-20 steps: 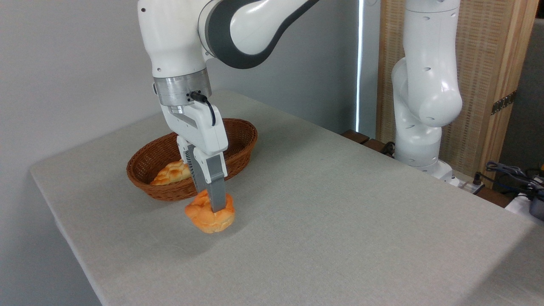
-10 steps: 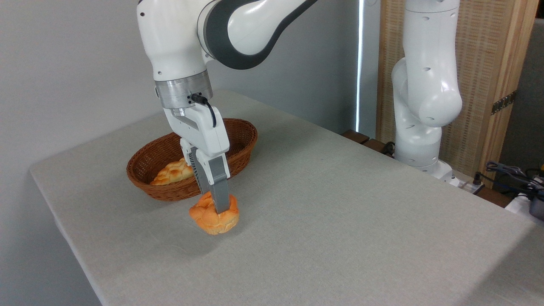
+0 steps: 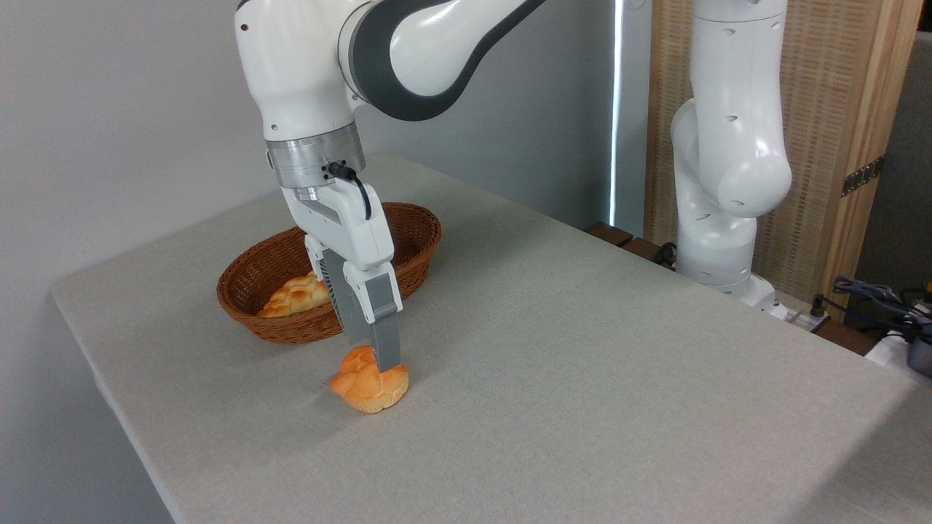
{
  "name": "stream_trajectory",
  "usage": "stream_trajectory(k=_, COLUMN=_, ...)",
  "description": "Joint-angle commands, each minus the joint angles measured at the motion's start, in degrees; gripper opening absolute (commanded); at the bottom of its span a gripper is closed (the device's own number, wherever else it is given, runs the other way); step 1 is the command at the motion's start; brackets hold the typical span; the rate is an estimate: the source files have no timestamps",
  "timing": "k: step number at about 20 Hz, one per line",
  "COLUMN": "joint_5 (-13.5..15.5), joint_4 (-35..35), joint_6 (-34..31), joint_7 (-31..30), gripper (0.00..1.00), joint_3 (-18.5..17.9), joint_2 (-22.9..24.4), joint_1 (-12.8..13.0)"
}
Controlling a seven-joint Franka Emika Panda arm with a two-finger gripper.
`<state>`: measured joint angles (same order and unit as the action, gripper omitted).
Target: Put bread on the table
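The bread [image 3: 364, 389], a small orange-golden knotted bun, sits low on the table [image 3: 582, 349] just in front of the wicker basket, its underside meeting its own shadow on the cloth. My gripper [image 3: 382, 362] points straight down onto the bun's top, wide open. The near grey finger [image 3: 384, 342] covers the bun's upper right part, and the far finger shows to its left.
A brown oval wicker basket [image 3: 415, 222] stands just behind the gripper and holds a pale braided loaf [image 3: 295, 295]. A second white robot arm [image 3: 728, 145] rises beyond the table's right edge, with cables [image 3: 874, 295] near it. The table's left edge is close.
The gripper has opened wide and let go of the bread. The bun went from hanging above the cloth to resting on it.
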<state>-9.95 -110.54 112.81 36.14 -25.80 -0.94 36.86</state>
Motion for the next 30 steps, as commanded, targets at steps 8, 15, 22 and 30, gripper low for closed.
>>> stream_trajectory(k=8, joint_5=14.7, joint_4=9.7, joint_6=-8.0, joint_7=-0.1, gripper=1.0, joint_3=-4.9, joint_2=0.9, joint_1=-0.5)
stream_trajectory(k=15, joint_5=16.6, joint_4=16.0, joint_6=-17.4, joint_7=-1.0, gripper=1.0, joint_3=-5.1, joint_2=0.9, joint_1=-1.9)
stream_trajectory(k=22, joint_5=15.8, joint_4=17.8, joint_6=-20.8, joint_7=-0.8, gripper=1.0, joint_3=4.1, joint_2=1.6, joint_1=-10.7)
stream_trajectory(k=30, joint_5=13.7, joint_4=19.1, joint_6=-20.7, joint_7=-0.5, gripper=1.0, joint_3=6.5, joint_2=0.9, joint_1=-16.8)
